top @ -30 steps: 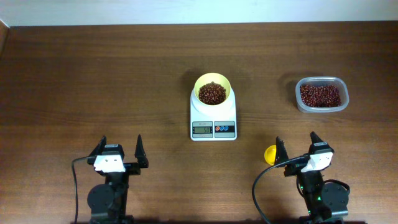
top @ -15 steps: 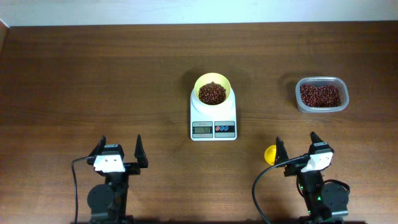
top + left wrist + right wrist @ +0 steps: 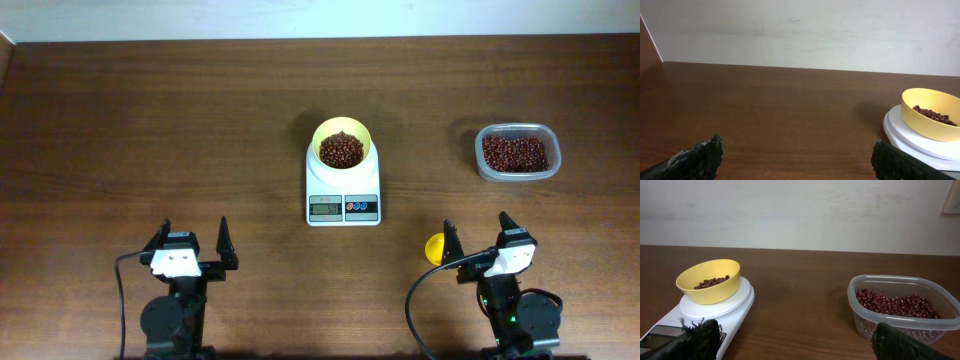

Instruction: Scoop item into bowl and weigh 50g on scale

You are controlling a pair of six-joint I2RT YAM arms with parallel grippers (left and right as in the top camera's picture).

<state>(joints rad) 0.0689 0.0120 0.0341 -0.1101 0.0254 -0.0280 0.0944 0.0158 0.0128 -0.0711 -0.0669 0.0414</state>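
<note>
Small dark reddish-brown beans lie heaped in the round pale-yellow plastic bowl on the white digital scale, midway across the desk. Nothing has moved: left tool and right tool wait at its near edge, each spread apart and empty, so weighing looks finished.

I have my two arms folded back low over their bases, side by side and well apart, the left gripper and right gripper both pointing forward, fingers spread wide and empty.
</note>
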